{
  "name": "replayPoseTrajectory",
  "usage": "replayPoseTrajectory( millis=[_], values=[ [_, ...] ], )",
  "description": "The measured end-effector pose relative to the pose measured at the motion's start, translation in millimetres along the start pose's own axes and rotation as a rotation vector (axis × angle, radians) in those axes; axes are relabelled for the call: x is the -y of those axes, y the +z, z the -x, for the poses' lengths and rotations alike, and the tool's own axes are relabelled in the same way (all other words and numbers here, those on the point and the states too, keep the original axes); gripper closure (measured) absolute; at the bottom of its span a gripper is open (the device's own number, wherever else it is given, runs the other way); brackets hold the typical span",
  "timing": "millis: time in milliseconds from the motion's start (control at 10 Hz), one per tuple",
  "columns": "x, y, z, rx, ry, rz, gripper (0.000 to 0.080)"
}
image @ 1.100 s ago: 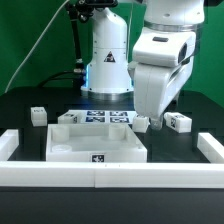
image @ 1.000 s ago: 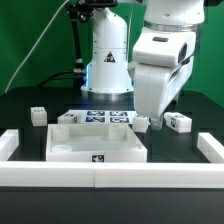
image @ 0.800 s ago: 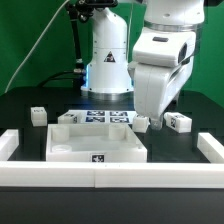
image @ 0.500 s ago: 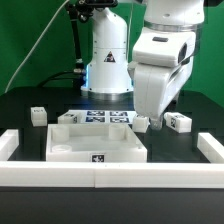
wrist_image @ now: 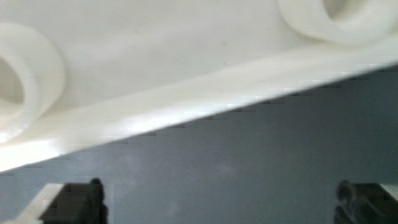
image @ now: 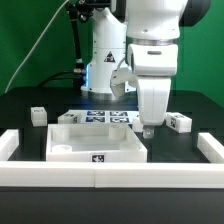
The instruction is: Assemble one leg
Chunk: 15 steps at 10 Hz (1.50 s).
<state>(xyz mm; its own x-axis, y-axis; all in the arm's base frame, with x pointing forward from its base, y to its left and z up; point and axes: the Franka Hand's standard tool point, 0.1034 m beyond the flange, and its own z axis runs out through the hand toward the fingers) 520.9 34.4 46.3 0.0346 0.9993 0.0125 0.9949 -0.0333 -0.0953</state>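
The large white panel [image: 97, 142] lies flat in the middle of the table. My gripper [image: 148, 128] points straight down just off the panel's rear corner on the exterior view's right. In the wrist view my gripper [wrist_image: 217, 203] is open, with its dark fingertips [wrist_image: 71, 203] far apart and only dark table between them. The panel's raised rim [wrist_image: 214, 95] and round holes show just beyond it. In the exterior view, one small white tagged leg [image: 179, 122] lies to the gripper's right. Another leg [image: 38, 115] lies at the far left, and a third [image: 68, 118] lies by the panel's rear left corner.
The marker board [image: 100, 117] lies flat behind the panel, in front of the arm's white base [image: 107, 60]. Low white rails run along the front [image: 100, 176], the left [image: 8, 143] and the right [image: 211, 148] of the work area.
The wrist has turned and shifted slightly to the exterior view's left. The hand now shows narrow, with the fingers down by the panel's rear right corner. No part has moved.
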Motion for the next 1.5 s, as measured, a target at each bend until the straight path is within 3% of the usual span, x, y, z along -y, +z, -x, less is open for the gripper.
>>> replayPoseTrajectory(
  millis=[100, 400, 500, 700, 900, 1300, 1400, 1500],
  values=[
    [-5.3, -12.3, 8.5, -0.002, 0.019, 0.019, 0.015],
    [-4.4, -10.5, 10.6, -0.001, 0.026, 0.02, 0.015],
    [-3.4, -11.0, 18.4, -0.002, -0.061, 0.026, 0.015],
    [11.8, -7.8, 44.4, -0.004, -0.165, 0.042, 0.015],
    [20.4, -5.0, 62.1, 0.001, -0.248, 0.073, 0.015],
    [21.0, -2.7, 61.8, -0.001, -0.225, 0.066, 0.015],
    [27.4, 2.7, 63.4, -0.004, -0.225, 0.053, 0.015],
    [34.3, 6.7, 68.9, -0.005, -0.238, 0.057, 0.015]
  ],
)
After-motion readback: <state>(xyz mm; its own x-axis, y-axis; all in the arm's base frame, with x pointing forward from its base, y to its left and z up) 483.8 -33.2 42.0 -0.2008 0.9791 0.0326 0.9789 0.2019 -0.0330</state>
